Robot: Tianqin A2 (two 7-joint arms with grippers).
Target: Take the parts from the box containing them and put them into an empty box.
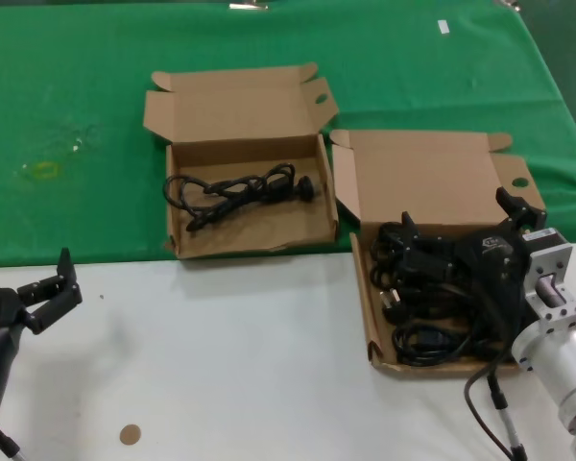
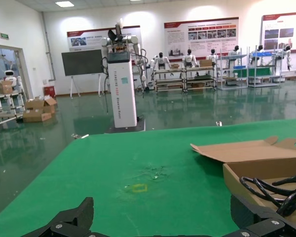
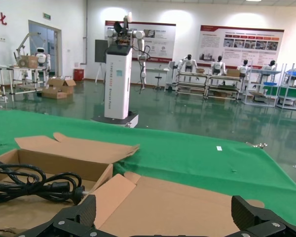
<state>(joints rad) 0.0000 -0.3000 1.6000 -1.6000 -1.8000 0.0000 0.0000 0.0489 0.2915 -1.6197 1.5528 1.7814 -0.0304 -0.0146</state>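
Note:
Two brown cardboard boxes lie open on the table. The box containing the parts (image 1: 360, 279) is at the right, with several black power cords (image 1: 418, 312) piled in it. My right gripper (image 1: 458, 213) hovers open just over that pile, holding nothing; its wrist view looks across the box's lid flap (image 3: 187, 207) between open fingers (image 3: 86, 210). The other box (image 1: 182, 235), at the middle, holds one looped black cord (image 1: 235, 192), seen too in the right wrist view (image 3: 39, 186). My left gripper (image 1: 70, 279) rests open at the front left, apart from both boxes.
Green cloth (image 1: 77, 86) covers the far half of the table; the near half is white (image 1: 230, 355). A yellow mark (image 1: 38, 171) lies on the cloth at left, and a small brown disc (image 1: 129, 434) on the white surface near the front.

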